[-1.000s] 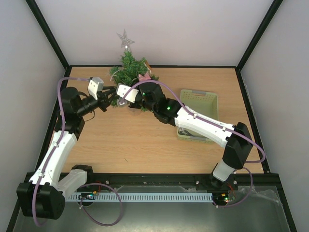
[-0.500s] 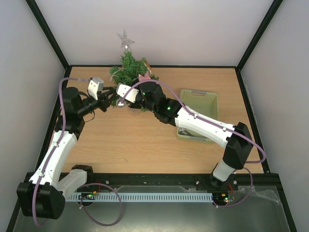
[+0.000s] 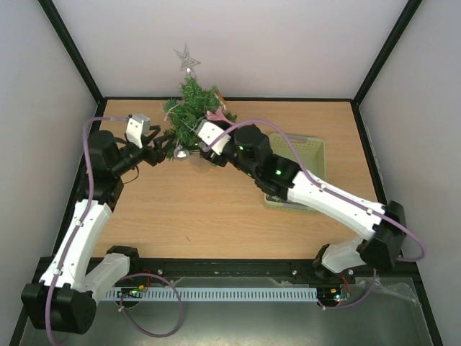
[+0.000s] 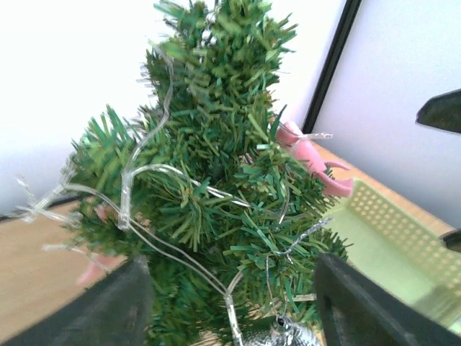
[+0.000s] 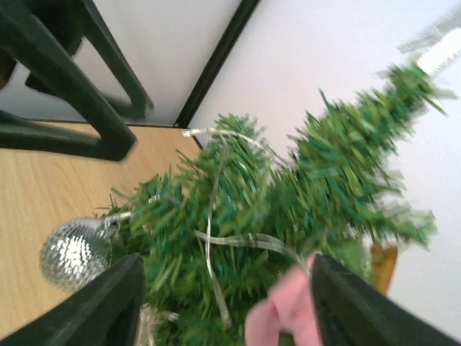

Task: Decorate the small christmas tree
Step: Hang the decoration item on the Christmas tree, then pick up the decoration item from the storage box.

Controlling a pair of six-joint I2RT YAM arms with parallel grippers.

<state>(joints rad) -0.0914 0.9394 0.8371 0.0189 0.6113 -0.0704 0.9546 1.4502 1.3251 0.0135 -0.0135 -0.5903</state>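
The small christmas tree (image 3: 191,108) stands at the table's back edge, topped by a silver star (image 3: 187,58) and wound with a clear light string (image 4: 144,173). A silver mirror ball (image 5: 75,253) hangs from a low branch on a thin thread, free of both grippers; it also shows in the top view as the ball (image 3: 180,153). A pink ornament (image 5: 285,317) sits on the tree's right side. My left gripper (image 4: 234,310) is open, its fingers either side of the lower branches. From the right, my right gripper (image 5: 223,310) faces the tree, open and empty.
A pale green basket (image 3: 318,149) lies right of the tree, partly under my right arm, and its wall (image 4: 392,238) shows in the left wrist view. Walls and a black frame post (image 4: 333,65) stand close behind the tree. The left gripper's fingers (image 5: 72,79) show beyond the ball.
Both grippers have opened. The right gripper has drawn back to the right, leaving the silver ball hanging on the tree. The left gripper has shifted slightly left.
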